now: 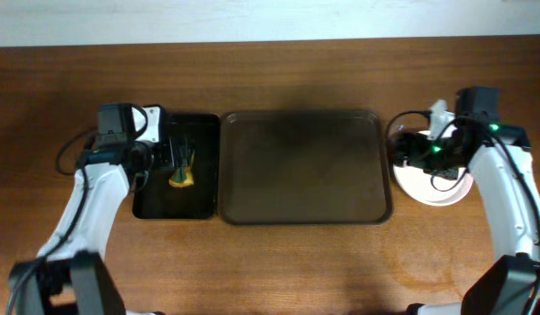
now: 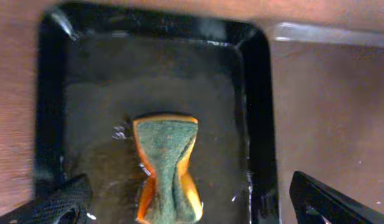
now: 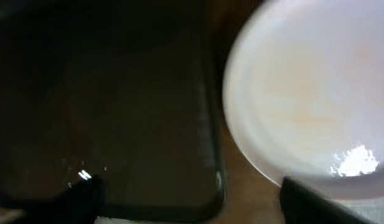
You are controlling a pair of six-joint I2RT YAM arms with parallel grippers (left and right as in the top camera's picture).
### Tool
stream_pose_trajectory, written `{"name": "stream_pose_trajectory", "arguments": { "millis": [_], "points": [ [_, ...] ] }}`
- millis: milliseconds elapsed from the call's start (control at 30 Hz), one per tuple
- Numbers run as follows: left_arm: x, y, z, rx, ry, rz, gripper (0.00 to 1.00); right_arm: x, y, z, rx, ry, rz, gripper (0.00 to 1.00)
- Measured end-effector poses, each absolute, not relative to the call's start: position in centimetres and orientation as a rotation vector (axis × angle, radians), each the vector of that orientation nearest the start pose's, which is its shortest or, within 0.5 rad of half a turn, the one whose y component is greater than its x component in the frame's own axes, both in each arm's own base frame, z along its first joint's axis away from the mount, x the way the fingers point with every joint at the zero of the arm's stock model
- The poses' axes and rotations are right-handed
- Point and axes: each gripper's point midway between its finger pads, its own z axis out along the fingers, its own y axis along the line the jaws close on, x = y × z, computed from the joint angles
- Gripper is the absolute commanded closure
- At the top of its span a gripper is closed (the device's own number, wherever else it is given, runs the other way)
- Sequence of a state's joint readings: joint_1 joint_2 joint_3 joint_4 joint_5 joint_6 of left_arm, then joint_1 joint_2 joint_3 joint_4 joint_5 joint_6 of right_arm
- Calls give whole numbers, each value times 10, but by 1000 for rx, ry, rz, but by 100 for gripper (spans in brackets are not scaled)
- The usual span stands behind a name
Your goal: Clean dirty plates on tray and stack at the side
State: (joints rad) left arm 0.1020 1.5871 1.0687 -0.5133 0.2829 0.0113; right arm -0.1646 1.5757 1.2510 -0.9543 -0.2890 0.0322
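The large brown tray [image 1: 305, 166] lies at the table's middle with no plates on it; its corner also shows in the right wrist view [image 3: 117, 106]. White plates [image 1: 438, 187] sit on the table just right of the tray. The top plate [image 3: 310, 93] looks white with a faint orange tint, and how many lie beneath it I cannot tell. My right gripper [image 1: 410, 150] [image 3: 201, 202] is open and empty above the gap between tray and plate. My left gripper [image 1: 173, 157] [image 2: 188, 208] is open above a green and orange sponge [image 2: 168, 168].
A smaller black tray [image 1: 204, 206] [image 2: 260, 112] sits left of the brown tray, wet inside, with the sponge [image 1: 181, 178] lying in it. Bare wooden table lies in front of and behind the trays.
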Motion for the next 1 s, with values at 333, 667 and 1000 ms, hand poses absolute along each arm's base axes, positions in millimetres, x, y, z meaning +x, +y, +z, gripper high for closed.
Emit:
{"name": "stream_pose_trajectory", "arguments": {
  "millis": [333, 667, 1000],
  "points": [
    [299, 9, 77, -212, 2969, -180, 0, 328, 31, 133, -9, 2892, 329, 2],
    [280, 2, 133, -117, 2725, -140, 0, 293, 30, 176, -9, 2599, 280, 2],
    [228, -9, 208, -17, 2238, -116, 0, 220, 27, 228, -38, 2284, 222, 2]
  ]
}}
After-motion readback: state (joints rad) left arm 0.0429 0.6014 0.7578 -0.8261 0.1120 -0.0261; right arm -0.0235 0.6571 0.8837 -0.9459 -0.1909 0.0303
